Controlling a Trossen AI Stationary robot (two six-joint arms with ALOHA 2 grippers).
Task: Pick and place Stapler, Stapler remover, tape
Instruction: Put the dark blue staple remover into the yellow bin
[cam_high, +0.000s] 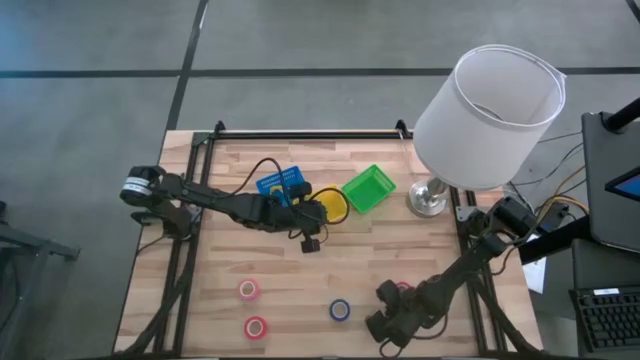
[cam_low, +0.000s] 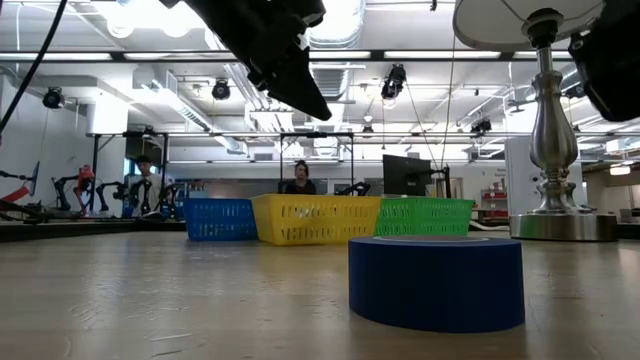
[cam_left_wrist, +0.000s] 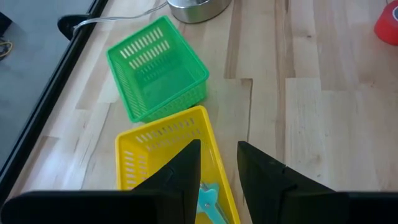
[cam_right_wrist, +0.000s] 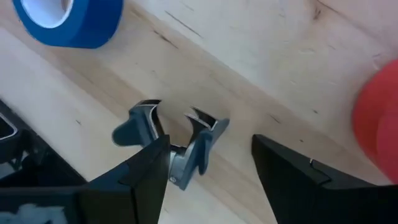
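My left gripper (cam_left_wrist: 219, 149) hangs open above the yellow bin (cam_left_wrist: 163, 163), where a light-blue tool (cam_left_wrist: 208, 200) lies; in the high view the left gripper (cam_high: 308, 218) is mid-table. My right gripper (cam_right_wrist: 210, 142) is open and low near the table's near edge (cam_high: 386, 322). A grey-blue staple remover (cam_right_wrist: 177, 140) lies on the wood between its fingers, close against one of them. The blue tape roll (cam_right_wrist: 69, 18) (cam_high: 340, 309) and a red roll (cam_right_wrist: 379, 124) lie flat nearby. Two more pink-red rolls (cam_high: 248, 289) (cam_high: 256, 326) lie to the left. The stapler cannot be made out.
The blue bin (cam_high: 280, 185), yellow bin (cam_high: 335, 205) and green bin (cam_high: 368, 188) stand in a row at the far side. A lamp with a white shade (cam_high: 488, 115) and metal base (cam_high: 428, 198) stands at the far right. People sit in the room beyond (cam_low: 298, 178).
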